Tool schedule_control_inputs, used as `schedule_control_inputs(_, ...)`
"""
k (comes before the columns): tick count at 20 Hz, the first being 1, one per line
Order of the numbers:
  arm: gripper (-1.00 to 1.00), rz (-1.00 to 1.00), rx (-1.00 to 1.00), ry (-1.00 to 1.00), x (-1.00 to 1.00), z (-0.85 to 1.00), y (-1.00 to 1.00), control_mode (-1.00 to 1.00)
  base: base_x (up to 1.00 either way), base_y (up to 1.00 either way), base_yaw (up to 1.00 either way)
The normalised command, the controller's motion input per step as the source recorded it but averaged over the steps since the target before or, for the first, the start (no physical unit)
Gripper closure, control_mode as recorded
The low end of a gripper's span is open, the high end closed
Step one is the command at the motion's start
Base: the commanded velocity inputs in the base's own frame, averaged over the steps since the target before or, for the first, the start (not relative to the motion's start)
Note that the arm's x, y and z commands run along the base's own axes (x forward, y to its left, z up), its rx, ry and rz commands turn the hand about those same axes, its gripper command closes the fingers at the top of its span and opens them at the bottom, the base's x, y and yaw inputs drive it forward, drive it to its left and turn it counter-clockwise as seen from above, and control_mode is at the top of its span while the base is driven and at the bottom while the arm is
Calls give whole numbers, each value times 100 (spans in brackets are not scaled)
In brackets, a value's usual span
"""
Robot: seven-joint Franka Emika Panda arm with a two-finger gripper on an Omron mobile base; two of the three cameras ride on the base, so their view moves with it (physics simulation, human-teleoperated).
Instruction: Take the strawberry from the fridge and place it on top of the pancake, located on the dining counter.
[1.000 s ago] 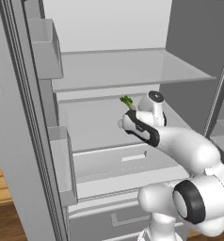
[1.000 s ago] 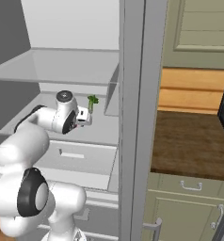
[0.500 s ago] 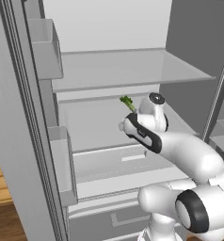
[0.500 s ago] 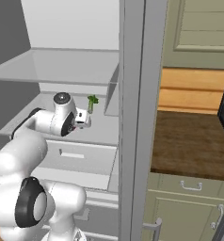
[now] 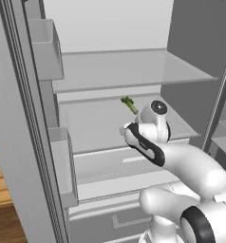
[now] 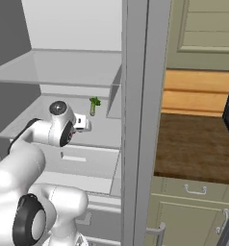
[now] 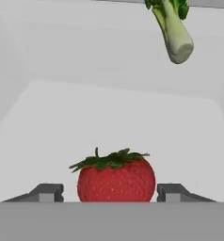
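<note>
Sitting upright, red strawberry [image 7: 116,181] shows green leaves.

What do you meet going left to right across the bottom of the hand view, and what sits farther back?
Left fingertip → strawberry → right fingertip; farther back on the fridge shelf, upper right, the green stalk vegetable.

Arm: white, dark joints, rises from base, bends at elbow, reaches forward and level; forearm sloped upward toward wrist. Wrist: round dark-capped joint uppermost, hand turned roughly horizontal. Tool [image 7: 115,193]: two small dark fingertips [image 7: 47,192] low in hand view, parted, one each side of centre, level with each other; gap between tips partly closed, the tips holding the strawberry between them. Tool [image 6: 86,124] in right base view: pale, projecting sideways from wrist.
</note>
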Motion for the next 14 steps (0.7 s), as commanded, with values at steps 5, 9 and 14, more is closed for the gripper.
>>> schedule_control_inputs(5,100,0,0,-11,27,-4,0,-100,0,0,0)
schedule_control_inputs(9,100,0,0,-14,-8,-7,0,-100,0,0,0)
schedule_control_inputs(14,100,0,0,-4,-100,31,0,-100,0,0,0)
